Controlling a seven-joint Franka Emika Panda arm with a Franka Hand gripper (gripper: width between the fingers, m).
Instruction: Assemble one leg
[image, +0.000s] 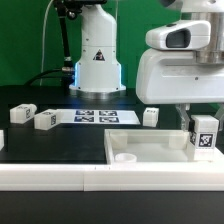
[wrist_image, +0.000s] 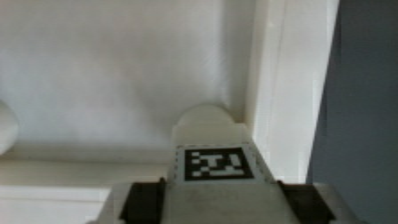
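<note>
I see three small white square plastic blocks with black tag marks lying loose on the black table top (image: 60, 140): one far on the exterior view's left (image: 21, 113), one beside it (image: 45, 120), and one further right (image: 150, 116); between the last two lies the thin flat white marker board (image: 105, 117). At the front lies a big flat white slab (image: 150, 150) with a round socket (image: 126, 158) near its corner; the marker board and a small block lie between the slab and the arm's base.

The leg I care about, a stubby white block with a black-and-white tag (image: 203, 135), hangs under the robot's big white gripper (image: 203, 128), at the slab's right end in the exterior view; I cannot tell if it touches the slab. In the wrist view I see the same leg (wrist_image: 217, 155) with a dark finger (wrist_image: 150, 200) pressed on each side, so the gripper (wrist_image: 221, 200) is clamped on it; the white slab fills the space behind it.

At the back I see the arm's white base (image: 97, 65) glowing blue, in front of a green wall (image: 25, 40).
</note>
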